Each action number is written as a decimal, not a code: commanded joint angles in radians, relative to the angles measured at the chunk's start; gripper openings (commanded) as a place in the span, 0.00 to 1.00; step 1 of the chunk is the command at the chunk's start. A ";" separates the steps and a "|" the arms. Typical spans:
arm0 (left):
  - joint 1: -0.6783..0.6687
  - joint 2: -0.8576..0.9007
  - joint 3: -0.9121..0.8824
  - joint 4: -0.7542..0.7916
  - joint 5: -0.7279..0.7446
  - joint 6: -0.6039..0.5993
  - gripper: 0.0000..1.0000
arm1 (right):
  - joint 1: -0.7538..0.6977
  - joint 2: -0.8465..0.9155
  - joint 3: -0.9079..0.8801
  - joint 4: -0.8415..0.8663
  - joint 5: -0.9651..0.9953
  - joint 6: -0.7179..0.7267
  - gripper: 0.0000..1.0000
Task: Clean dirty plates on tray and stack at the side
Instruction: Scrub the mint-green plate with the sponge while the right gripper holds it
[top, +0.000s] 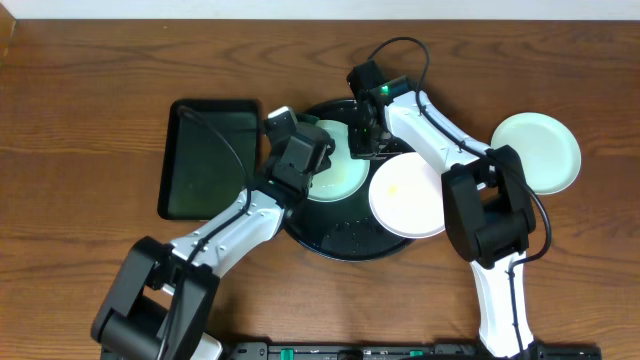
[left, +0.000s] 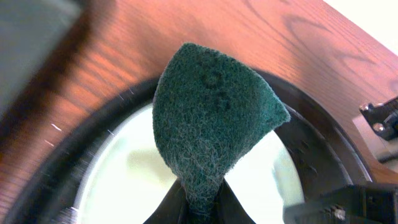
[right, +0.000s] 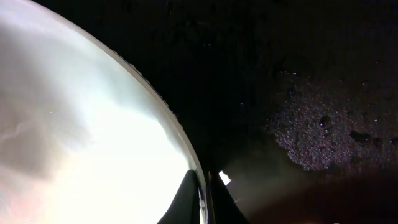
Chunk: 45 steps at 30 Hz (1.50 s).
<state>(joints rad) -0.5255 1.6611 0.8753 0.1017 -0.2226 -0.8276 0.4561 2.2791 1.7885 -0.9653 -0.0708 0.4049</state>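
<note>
The round black tray holds a pale mint plate and a white plate with a faint yellow smear. My left gripper hovers over the mint plate, shut on a dark green sponge that points forward from the jaws. At the plate's far edge my right gripper is shut on the rim; the bright plate fills the left of that view. A second mint plate lies on the wooden tabletop at the right.
A rectangular black tray lies left of the round one. The round tray's floor is wet and speckled with droplets. Its raised rim curves past the plate. Bare wood surrounds both trays.
</note>
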 joint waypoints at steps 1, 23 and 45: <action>0.002 0.048 -0.004 0.040 0.116 -0.095 0.08 | 0.002 0.019 -0.018 0.005 0.096 -0.002 0.01; 0.068 0.183 -0.004 -0.116 -0.190 0.212 0.08 | 0.003 0.019 -0.018 -0.019 0.096 -0.003 0.01; 0.120 -0.373 -0.002 -0.228 -0.190 0.214 0.08 | 0.034 -0.069 0.005 -0.010 0.100 -0.140 0.01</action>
<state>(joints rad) -0.4286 1.3479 0.8776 -0.1036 -0.3805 -0.6270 0.4706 2.2692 1.7893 -0.9726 -0.0486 0.3363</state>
